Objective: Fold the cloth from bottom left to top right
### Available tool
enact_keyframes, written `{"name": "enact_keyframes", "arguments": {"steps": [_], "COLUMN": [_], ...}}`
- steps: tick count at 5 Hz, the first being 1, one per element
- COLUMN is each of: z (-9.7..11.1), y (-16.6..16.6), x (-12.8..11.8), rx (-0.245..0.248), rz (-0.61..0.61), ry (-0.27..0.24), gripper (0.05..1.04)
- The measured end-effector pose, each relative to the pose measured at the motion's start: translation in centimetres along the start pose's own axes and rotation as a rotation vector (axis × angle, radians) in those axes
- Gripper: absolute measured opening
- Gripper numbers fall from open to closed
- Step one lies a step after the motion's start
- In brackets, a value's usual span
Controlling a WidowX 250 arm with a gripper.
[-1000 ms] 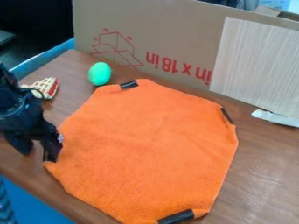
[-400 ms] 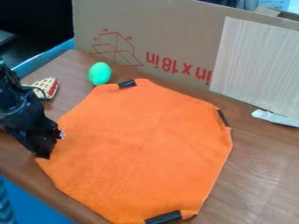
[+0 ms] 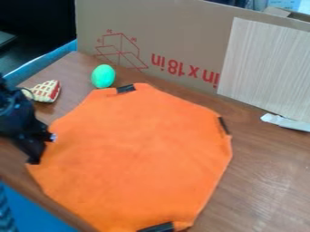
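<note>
Cloth (image 3: 133, 154), orange, lies spread on the brown surface (image 3: 269, 181) before you, and its nearest edge reaches the bottom of your view. On this near edge you see one black patch (image 3: 156, 228). At the left of your view, the black gripper (image 3: 34, 158) points down over the left corner of the cloth. Its jaws are closed, and they grip this corner. More far, on the right edge of the cloth, you have a second black patch (image 3: 225, 125), and a white strip (image 3: 284, 122) lies well apart to the right. Behind the gripper, you find a red and cream lattice toy (image 3: 46, 91). A third black patch (image 3: 126, 89) is on the far edge of the cloth, and a green egg (image 3: 104, 76) is just beyond it. Farthest, you see a cardboard sheet (image 3: 163, 34) standing upright, with a pale panel (image 3: 263, 68) at its right part.
</note>
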State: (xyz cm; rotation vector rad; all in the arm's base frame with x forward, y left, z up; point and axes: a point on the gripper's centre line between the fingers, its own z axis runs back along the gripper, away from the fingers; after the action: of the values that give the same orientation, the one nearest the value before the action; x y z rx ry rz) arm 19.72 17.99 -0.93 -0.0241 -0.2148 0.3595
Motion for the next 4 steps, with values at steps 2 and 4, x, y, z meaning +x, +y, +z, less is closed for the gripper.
{"name": "enact_keyframes", "arguments": {"steps": [2,4], "z": [4.0,3.9], "y": [-1.9,-8.8], "x": [1.2,3.8], "rx": [-0.052,0.002], "rz": [0.036,0.027], "ry": [-0.025,-0.013], "gripper": [0.053,0.053]}}
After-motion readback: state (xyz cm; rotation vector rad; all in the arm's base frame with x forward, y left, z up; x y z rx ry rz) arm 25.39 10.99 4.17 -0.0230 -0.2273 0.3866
